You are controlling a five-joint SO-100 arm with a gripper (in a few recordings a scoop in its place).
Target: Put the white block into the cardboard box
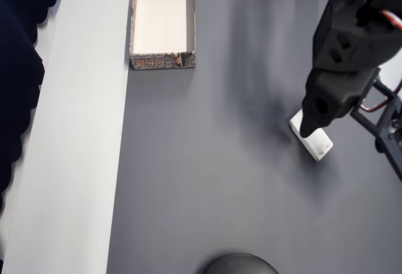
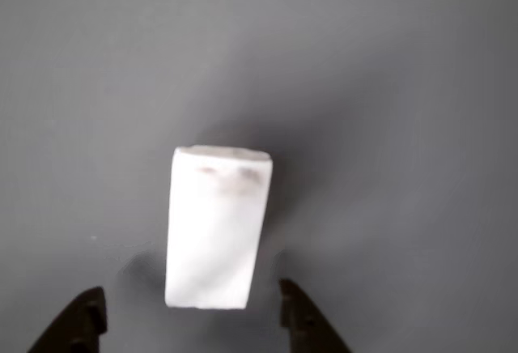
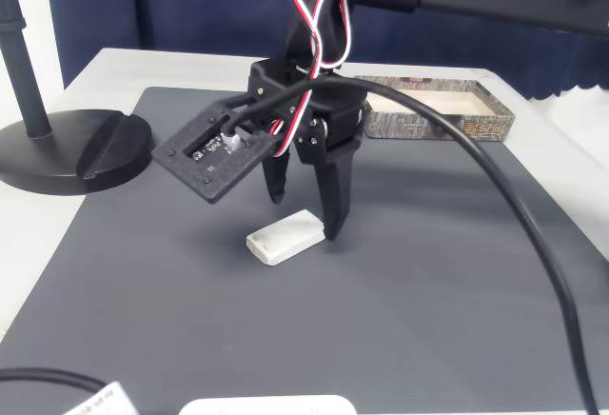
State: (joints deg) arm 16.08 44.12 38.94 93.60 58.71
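The white block [image 1: 317,142] lies flat on the dark grey mat at the right in the overhead view. My black gripper [image 1: 309,131] stands right over its upper end. In the wrist view the block [image 2: 217,227] runs lengthwise away from the camera. The two dark fingertips [image 2: 303,316] sit on either side of its near end, apart from it, with the gripper [image 2: 190,325] open. From the fixed view the fingers [image 3: 333,196] point down astride the block [image 3: 284,237]. The cardboard box [image 1: 162,61] stands open and empty at the mat's far right corner, also seen behind the arm [image 3: 447,128].
A black round stand base [image 3: 76,148] sits at the mat's left edge, and shows as a dark dome [image 1: 239,264] at the bottom of the overhead view. A thick black cable [image 3: 514,206] hangs across the right. A pale table strip [image 1: 75,129] borders the mat.
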